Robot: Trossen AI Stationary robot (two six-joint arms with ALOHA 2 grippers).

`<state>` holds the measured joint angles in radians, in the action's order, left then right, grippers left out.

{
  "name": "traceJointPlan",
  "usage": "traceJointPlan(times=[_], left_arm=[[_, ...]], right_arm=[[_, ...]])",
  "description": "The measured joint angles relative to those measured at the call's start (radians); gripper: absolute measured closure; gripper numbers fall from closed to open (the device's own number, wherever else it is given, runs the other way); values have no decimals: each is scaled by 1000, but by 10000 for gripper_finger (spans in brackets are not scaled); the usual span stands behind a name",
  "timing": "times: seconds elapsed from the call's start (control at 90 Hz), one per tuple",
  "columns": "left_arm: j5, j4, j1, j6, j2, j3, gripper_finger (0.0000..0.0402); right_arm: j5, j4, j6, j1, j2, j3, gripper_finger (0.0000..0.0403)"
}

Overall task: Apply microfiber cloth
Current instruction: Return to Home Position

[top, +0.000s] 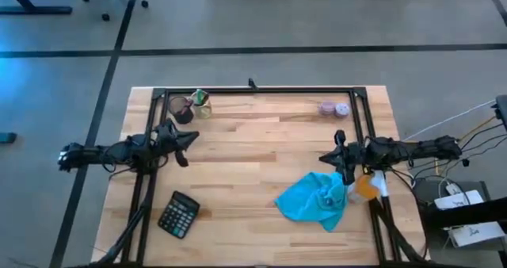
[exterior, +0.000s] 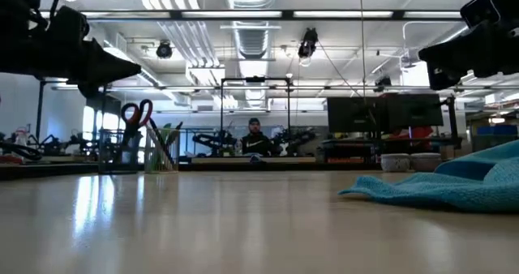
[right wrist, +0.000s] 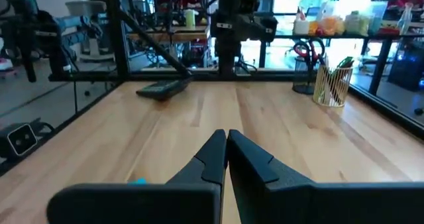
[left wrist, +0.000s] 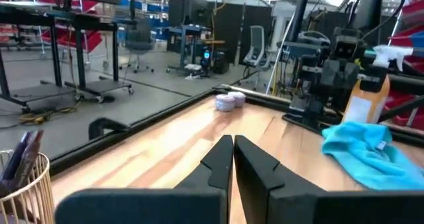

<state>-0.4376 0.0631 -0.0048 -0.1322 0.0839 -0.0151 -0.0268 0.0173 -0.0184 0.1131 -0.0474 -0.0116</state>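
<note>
The turquoise microfiber cloth lies crumpled on the wooden table near its right front, also seen in the low view and the left wrist view. My right gripper hovers above the table just beyond the cloth's far edge, fingers shut and touching nothing. My left gripper hovers over the table's left side, fingers shut, far from the cloth. An orange bottle with a white top stands next to the cloth on its right.
A black calculator lies near the front left. A wire cup with pens and a dark cup with scissors stand at the far left. Two small round containers sit at the far right. Bare wood fills the middle.
</note>
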Motion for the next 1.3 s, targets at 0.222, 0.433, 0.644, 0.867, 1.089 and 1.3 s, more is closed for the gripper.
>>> traceJointPlan(times=[0.222, 0.433, 0.644, 0.867, 1.089, 1.3], left_arm=[[1, 1, 0, 0, 37, -1, 401], [1, 4, 0, 0, 75, -2, 401], [1, 4, 0, 0, 110, -2, 396], [2, 3, 0, 0, 143, -3, 396], [2, 4, 0, 0, 169, -3, 395], [2, 3, 0, 0, 190, -3, 398]], right_arm=[[0, 1, 0, 0, -2, 0, 403], [0, 1, 0, 0, -1, 1, 403], [-1, 2, 0, 0, -1, 1, 403], [-1, 2, 0, 0, -1, 1, 403], [-1, 2, 0, 0, -1, 1, 403], [-1, 2, 0, 0, -1, 1, 403]])
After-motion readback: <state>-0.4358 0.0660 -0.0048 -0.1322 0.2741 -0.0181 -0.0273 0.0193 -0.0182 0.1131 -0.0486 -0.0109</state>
